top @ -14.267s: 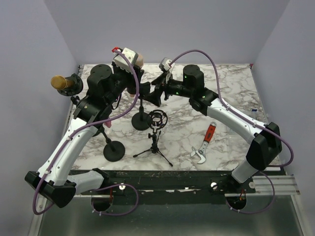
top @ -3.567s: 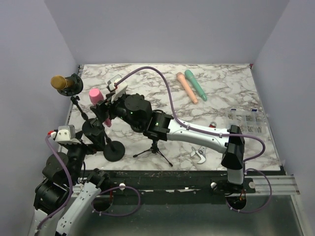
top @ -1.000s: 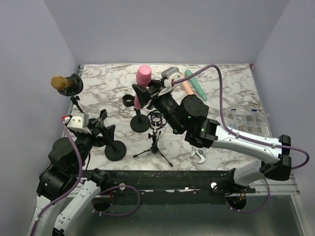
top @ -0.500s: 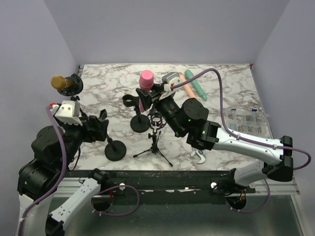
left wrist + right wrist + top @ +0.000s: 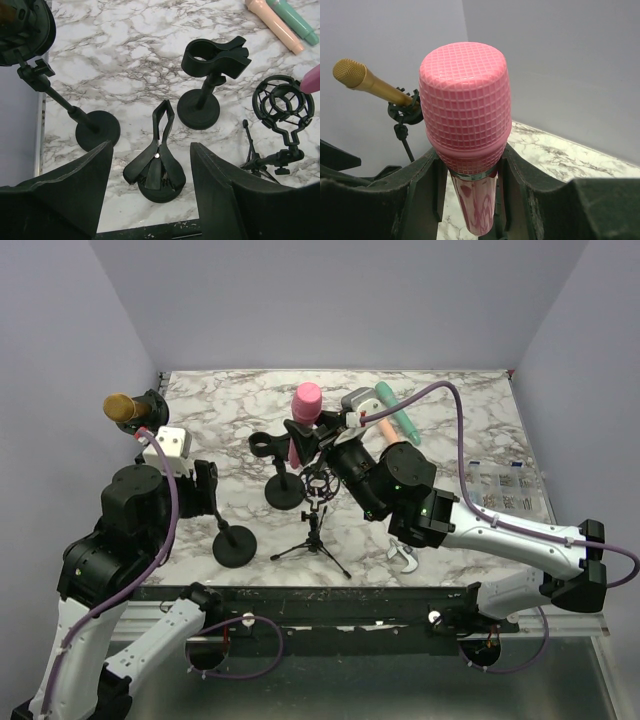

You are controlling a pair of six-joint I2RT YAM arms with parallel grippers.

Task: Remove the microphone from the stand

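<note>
My right gripper [image 5: 304,440] [image 5: 470,165] is shut on the pink microphone [image 5: 307,400] [image 5: 465,105], gripping its shiny handle just under the head and holding it upright in the air over the mid table. Below and left of it stands an empty ring-clamp stand [image 5: 283,485] [image 5: 212,60]. Nearer the front is an empty clip stand [image 5: 233,545] [image 5: 157,170]. My left gripper [image 5: 205,490] [image 5: 150,147] hangs open above the clip stand with nothing between its fingers. A gold microphone [image 5: 125,408] [image 5: 365,80] sits in its own stand [image 5: 152,412] at the far left.
An empty shock-mount tripod [image 5: 318,488] [image 5: 282,102] stands at the centre front. Peach [image 5: 275,25] and teal [image 5: 400,415] microphones lie at the back right. A red-handled wrench [image 5: 405,558] lies front right, and a clear packet [image 5: 500,485] lies at the right edge.
My right gripper has lifted the pink microphone. The left arm has come down and drawn back from the clip stand, and its jaws have narrowed.
</note>
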